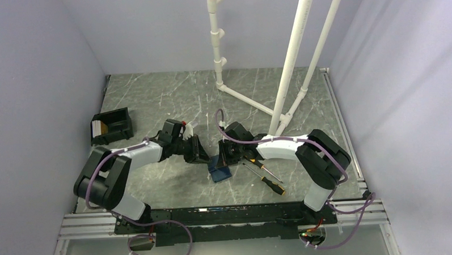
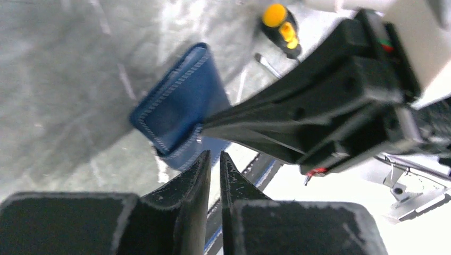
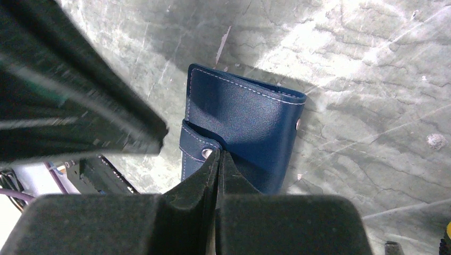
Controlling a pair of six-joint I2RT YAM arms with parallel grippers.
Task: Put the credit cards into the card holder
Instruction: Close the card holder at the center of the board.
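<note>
The card holder [image 3: 250, 127] sits right at the tips of my right gripper [image 3: 217, 156], folded shut with its navy cover facing the wrist camera. That gripper is pinched closed on the holder's edge at the clasp tab [image 3: 194, 146], just beside the snap. The rest of the holder reaches out beyond the fingertips over the table [image 1: 154, 96]. I cannot tell whether its far edge rests on the surface. My left gripper [image 2: 214, 159] hovers just beside the right one, its fingers a thin slit apart with nothing between them and the holder's stitched corner just ahead of its tips. Two screwdrivers [image 1: 268, 177] lie near the right gripper's outer side. Well away from the left gripper's outer side stands a black box [image 1: 118, 123], and the orange and pale stack at its end looks like the credit cards [image 1: 99, 129].
</note>
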